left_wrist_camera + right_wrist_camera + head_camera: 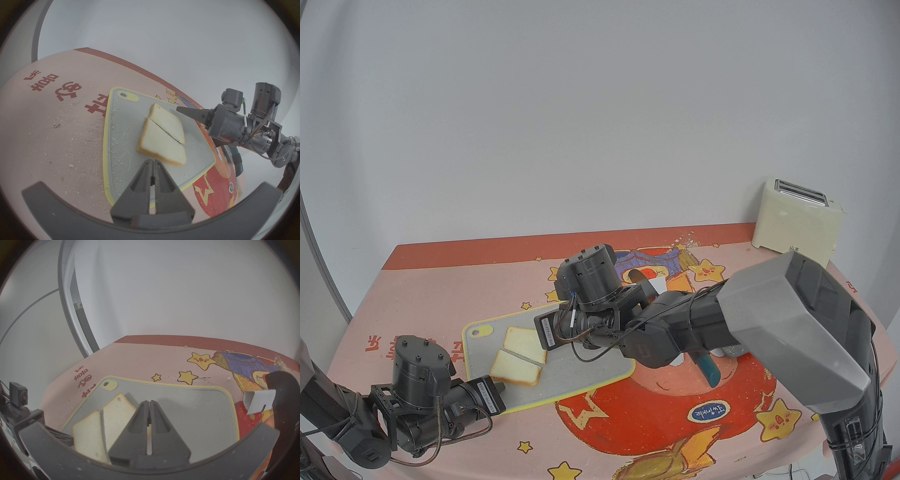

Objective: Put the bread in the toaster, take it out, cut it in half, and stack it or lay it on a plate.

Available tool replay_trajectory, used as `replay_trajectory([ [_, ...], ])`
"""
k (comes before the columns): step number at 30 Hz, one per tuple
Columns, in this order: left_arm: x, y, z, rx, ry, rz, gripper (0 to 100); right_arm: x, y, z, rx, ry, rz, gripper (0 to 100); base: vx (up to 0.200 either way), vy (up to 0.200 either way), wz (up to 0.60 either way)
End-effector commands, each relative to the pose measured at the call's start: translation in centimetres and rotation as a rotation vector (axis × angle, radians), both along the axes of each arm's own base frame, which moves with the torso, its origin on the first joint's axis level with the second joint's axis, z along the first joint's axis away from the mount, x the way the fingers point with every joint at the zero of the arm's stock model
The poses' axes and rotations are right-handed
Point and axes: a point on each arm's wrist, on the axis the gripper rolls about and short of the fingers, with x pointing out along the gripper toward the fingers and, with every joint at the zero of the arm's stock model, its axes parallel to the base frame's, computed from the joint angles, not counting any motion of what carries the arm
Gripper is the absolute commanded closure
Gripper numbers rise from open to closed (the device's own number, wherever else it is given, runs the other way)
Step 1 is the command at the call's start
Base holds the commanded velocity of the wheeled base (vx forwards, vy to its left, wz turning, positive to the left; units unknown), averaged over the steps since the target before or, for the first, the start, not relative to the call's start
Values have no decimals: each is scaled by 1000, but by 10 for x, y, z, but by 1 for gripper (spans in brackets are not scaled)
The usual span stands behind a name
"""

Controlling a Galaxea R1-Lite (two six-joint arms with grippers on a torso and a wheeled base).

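Observation:
The bread lies cut in two halves, one point(525, 344) behind the other point(515, 367), side by side on a grey cutting board point(581, 375) with a yellow rim. My left gripper point(152, 162) is shut and empty at the board's near left edge, pointing at the nearer half point(161, 145). Over the board, just right of the farther half point(167, 122), my right gripper point(149, 403) hovers shut with nothing in it; its tips point(179, 109) point left. The cream toaster point(797, 220) stands at the table's far right corner.
A knife with a teal handle point(707, 369) lies on the table right of the board, partly under my right arm. A dark curved object with a white piece point(259, 401) stands right of the board. Crumbs are scattered on the pink table point(47, 131) left of the board.

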Motion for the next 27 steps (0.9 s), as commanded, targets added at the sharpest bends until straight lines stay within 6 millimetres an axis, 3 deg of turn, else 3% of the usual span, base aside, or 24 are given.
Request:
replay_trajectory([
  [1, 0, 0, 0, 1, 0, 1, 100, 1, 1, -6, -9, 7, -1, 100, 0, 0, 0],
  [16, 1, 2, 1, 2, -4, 14, 100, -10, -4, -12, -42, 39, 7, 100, 0, 0, 0],
  [27, 8, 6, 5, -7, -27, 40, 100, -36, -29, 11, -48, 67, 2, 100, 0, 0, 0],
])
